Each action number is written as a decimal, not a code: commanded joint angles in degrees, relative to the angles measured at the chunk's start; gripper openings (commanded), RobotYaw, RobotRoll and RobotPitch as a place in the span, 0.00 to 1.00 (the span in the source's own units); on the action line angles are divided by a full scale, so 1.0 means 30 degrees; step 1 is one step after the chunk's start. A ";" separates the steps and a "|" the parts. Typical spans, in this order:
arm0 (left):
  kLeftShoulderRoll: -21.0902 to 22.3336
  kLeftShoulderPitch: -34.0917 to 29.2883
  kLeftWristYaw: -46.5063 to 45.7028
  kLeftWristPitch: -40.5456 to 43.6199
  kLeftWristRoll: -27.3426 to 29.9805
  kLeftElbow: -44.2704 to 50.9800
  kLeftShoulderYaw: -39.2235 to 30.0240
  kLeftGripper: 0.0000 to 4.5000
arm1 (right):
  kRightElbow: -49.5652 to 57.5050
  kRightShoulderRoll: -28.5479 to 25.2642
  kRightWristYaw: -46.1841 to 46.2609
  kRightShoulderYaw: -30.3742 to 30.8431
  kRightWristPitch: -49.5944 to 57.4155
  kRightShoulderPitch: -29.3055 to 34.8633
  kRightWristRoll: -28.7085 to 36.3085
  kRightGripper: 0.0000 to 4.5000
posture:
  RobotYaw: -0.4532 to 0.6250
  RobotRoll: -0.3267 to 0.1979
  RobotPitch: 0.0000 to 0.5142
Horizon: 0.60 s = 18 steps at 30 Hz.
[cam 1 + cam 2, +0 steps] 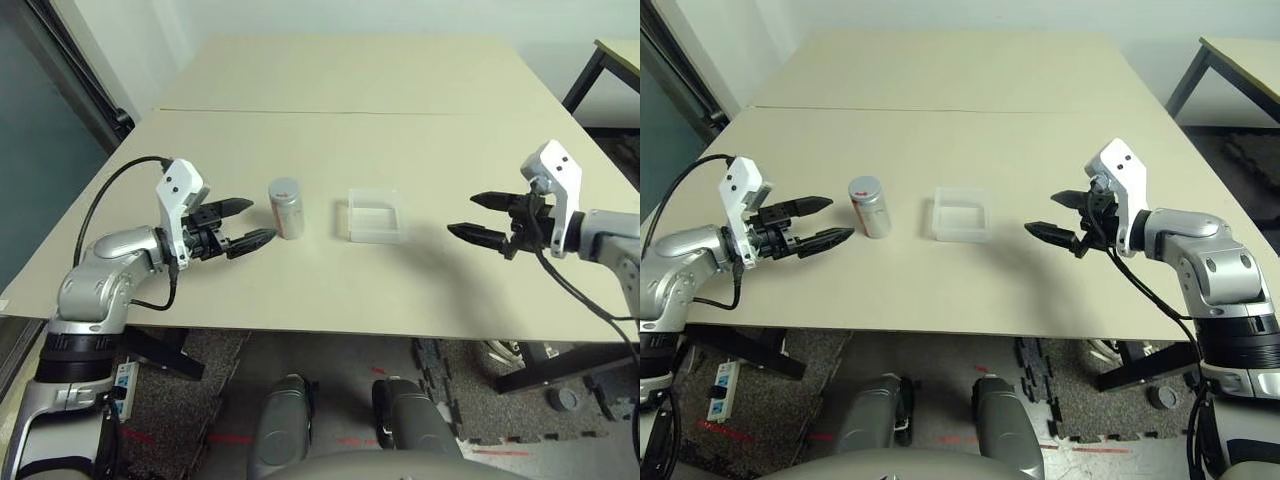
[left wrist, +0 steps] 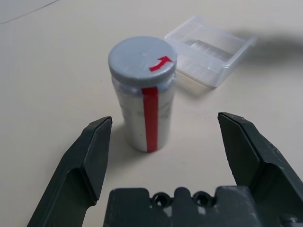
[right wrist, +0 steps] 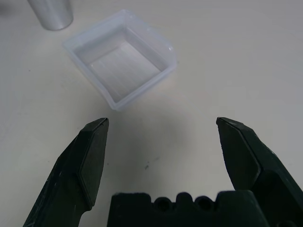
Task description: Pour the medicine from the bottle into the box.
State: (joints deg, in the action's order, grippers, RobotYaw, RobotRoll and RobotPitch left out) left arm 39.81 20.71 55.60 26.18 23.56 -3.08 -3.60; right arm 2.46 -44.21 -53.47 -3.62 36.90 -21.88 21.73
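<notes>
The bottle point(image 1: 286, 207) stands upright on the table, silver-grey with a red label strip and a round grey cap point(image 2: 142, 60) on it. Just right of it lies the box point(image 1: 374, 215), a shallow clear plastic tray with nothing in it. My left gripper point(image 1: 244, 223) hovers open just left of the bottle, fingertips pointing at it without touching; in the left wrist view the bottle point(image 2: 144, 99) stands a short way beyond the spread fingers. My right gripper point(image 1: 480, 217) hangs open to the right of the box, a hand's width away, and the box point(image 3: 120, 59) lies ahead of it.
The beige table point(image 1: 330, 90) stretches far back, with a seam across it behind the objects. Its front edge runs close below both grippers. A second table's corner point(image 1: 615, 55) shows at the far right, and black floor mats lie below.
</notes>
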 commanded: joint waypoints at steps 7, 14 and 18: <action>-0.1133 0.1643 0.0589 -0.2244 -0.1485 -0.3107 0.1372 1.00 | 0.1517 0.0302 0.0454 0.0296 0.0462 0.0115 0.0219 1.00 | 0.45 0.62 0.12; -0.2102 0.2695 0.0986 -0.3738 -0.2456 -0.5513 0.2056 1.00 | 0.1812 0.0392 0.0512 0.0331 0.0546 0.0306 0.0224 1.00 | 0.43 0.62 0.12; -0.2779 0.3371 0.1012 -0.4770 -0.3042 -0.7115 0.2304 1.00 | 0.1747 0.0483 0.0622 0.0286 0.0495 0.0209 0.0185 1.00 | 0.42 0.62 0.12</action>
State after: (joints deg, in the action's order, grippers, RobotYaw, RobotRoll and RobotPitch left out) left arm 32.09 30.10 58.21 13.45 15.88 -22.27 2.02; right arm 6.81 -42.92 -52.01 -3.01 38.09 -21.44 21.93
